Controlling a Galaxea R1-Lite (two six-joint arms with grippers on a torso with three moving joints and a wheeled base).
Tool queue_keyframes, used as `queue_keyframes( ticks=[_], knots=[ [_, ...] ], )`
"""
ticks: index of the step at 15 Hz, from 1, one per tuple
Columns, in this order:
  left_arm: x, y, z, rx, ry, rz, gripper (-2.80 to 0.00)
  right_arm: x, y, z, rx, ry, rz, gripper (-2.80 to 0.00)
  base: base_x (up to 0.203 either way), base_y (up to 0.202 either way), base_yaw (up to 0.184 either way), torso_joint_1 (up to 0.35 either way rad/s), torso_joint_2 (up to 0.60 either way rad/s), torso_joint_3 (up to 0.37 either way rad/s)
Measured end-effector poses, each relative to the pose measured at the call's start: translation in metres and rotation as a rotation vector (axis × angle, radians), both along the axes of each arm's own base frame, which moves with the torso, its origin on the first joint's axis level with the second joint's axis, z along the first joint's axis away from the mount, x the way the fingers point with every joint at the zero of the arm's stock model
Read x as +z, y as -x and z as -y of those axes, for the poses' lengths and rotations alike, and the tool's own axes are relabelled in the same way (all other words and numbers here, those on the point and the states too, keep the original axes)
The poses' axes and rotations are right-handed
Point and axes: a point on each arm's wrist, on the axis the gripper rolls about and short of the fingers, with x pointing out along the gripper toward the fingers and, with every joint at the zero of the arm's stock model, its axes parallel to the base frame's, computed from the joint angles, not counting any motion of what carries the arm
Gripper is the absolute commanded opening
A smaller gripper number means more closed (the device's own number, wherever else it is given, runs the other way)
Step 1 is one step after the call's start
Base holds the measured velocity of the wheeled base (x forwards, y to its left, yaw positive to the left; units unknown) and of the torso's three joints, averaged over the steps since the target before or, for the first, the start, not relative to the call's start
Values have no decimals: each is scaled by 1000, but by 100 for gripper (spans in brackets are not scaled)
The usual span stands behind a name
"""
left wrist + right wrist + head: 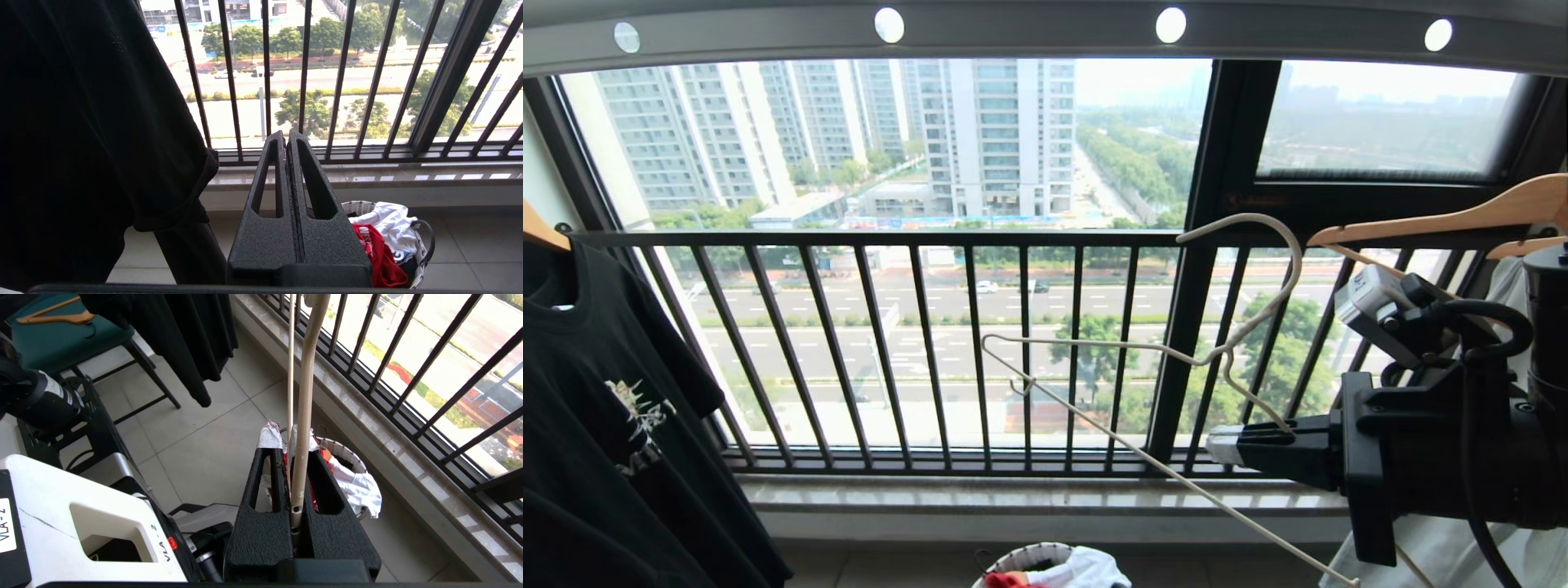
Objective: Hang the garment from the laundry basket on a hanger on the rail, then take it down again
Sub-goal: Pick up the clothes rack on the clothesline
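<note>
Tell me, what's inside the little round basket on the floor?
The laundry basket holds a red T-shirt with white print, and a white cloth lying over part of it. Anything underneath them is covered, so it can't be seen.

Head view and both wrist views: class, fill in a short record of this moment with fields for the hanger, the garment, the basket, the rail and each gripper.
hanger: cream wire hanger, off the rail, tilted, bare
held by: right gripper, shut on the hanger's upper part
garment: red T-shirt, in the laundry basket beside a white cloth
basket place: on the floor below the window railing
rail: grey bar with round holes, overhead
left gripper: shut, empty, beside the hanging black T-shirt
</note>
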Motion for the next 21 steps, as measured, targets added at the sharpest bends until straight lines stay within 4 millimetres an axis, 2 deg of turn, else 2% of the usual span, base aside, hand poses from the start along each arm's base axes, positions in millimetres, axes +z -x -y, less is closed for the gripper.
queue_keyframes(
  ticks=[21],
  knots=[
    [0,0,0,0,0,1,-280,-2,0,2,-8,5,-3,-280,0,0,0,-158,349,191]
  ],
)
